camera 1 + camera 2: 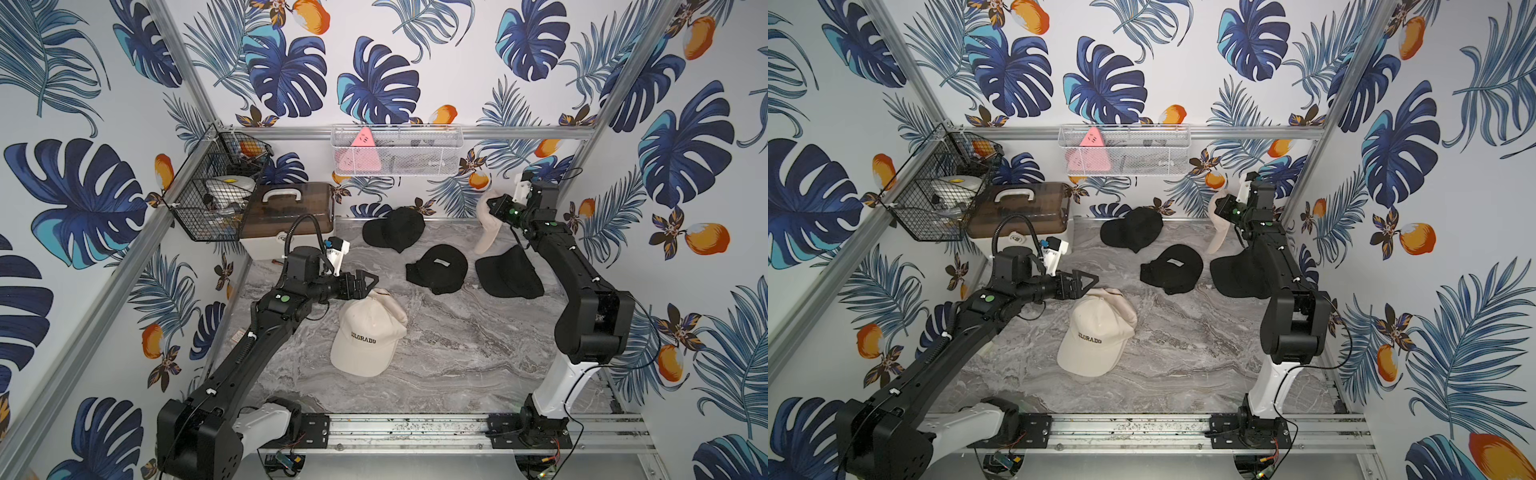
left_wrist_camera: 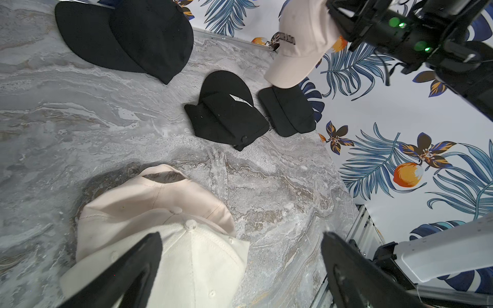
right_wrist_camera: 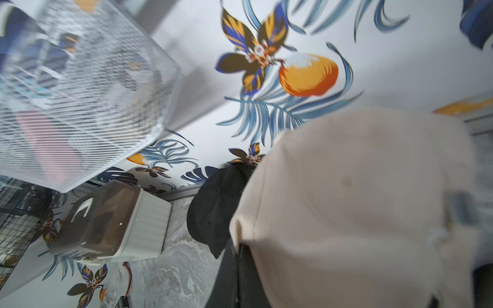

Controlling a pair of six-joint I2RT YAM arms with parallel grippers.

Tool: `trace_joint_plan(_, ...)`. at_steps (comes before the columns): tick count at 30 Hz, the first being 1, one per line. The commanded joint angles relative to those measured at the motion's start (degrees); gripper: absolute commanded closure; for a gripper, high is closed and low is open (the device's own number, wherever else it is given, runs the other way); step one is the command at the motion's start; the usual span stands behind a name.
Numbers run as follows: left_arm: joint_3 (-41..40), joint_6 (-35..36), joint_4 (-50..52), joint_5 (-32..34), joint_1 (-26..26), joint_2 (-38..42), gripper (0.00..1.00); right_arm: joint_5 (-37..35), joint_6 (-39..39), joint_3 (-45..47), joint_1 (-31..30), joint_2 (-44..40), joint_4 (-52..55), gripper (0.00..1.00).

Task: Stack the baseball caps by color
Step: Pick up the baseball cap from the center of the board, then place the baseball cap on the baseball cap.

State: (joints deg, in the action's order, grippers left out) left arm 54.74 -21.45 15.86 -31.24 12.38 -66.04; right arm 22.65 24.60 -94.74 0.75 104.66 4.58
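Right claw (image 1: 493,207) grips a cream cap (image 1: 485,239), brim dangling clear of the worktop (image 1: 457,357) at far right, presumably for carrying to the two-cap cream stack (image 1: 368,336) beneath the wide-open left claw (image 1: 366,286); three black caps (image 1: 438,268) lie unstacked behind.

One word reads plainly from where I stand: "COLORADO", in black capitals across the front of the cream cap (image 1: 368,332), which lies at about eight o'clock from the middle of the table (image 1: 457,353). A fold crowds its first letter. The raised cream cap (image 2: 298,45) at one o'clock has dark lettering too, but it is too blurred to read. The black cap (image 1: 432,276) near twelve o'clock bears a small pale patch with no legible writing.
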Motion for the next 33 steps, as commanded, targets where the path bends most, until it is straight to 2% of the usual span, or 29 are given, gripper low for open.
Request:
trace_joint_plan(1, 0.08, -0.10, -1.28, -0.15, -0.12, -0.14, 0.01, 5.18, -1.13, 1.22, -0.22, -4.19, -3.38, 1.00)
trace_joint_plan(4, 0.43, 0.98, -0.53, 0.54, -0.38, 0.01, 0.01, 12.08, -0.70, 4.04, -1.62, -8.52, -5.49, 1.00)
trace_joint_plan(7, 0.47, 1.12, -1.12, 0.34, -1.64, 0.30, 0.01, 14.52, -5.10, 4.39, -5.80, -11.87, -0.99, 1.00)
trace_joint_plan(11, 0.78, -0.93, -2.74, -1.44, -5.85, 0.13, 0.01, 19.80, -9.92, 5.10, -12.28, -14.75, 3.78, 1.00)
trace_joint_plan(15, 1.60, -2.17, -2.66, -0.98, -9.61, 0.03, 0.01, 32.18, -16.36, 5.11, -19.76, -14.98, 6.98, 1.00)
trace_joint_plan(18, 1.16, -3.23, -3.02, 0.35, -11.09, 0.45, 0.01, 36.47, -23.21, 3.68, -24.71, -14.07, 13.07, 1.00)
trace_joint_plan(20, 1.24, -2.78, -2.06, 1.97, -11.40, 0.56, 0.01, 39.27, -24.90, 5.47, -25.55, -13.87, 13.07, 1.00)
trace_joint_plan(22, 1.33, -2.08, -1.06, 3.00, -11.40, 0.65, 0.01, 37.37, -24.25, 9.58, -25.51, -13.78, 10.65, 1.00)
trace_joint_plan(25, 0.74, -2.26, -1.32, 3.05, -11.41, 0.91, 0.01, 30.81, -24.69, 17.12, -25.06, -12.47, 8.10, 1.00)
trace_joint_plan(27, 0.48, -2.52, -1.86, 2.76, -11.36, 0.84, 0.01, 25.50, -21.10, 23.03, -23.11, -9.96, 3.62, 1.00)
trace_joint_plan(33, -0.08, -4.07, -3.09, 0.40, -11.38, -0.53, 0.01, 25.52, -12.84, 26.17, -11.72, -0.29, 3.68, 1.00)
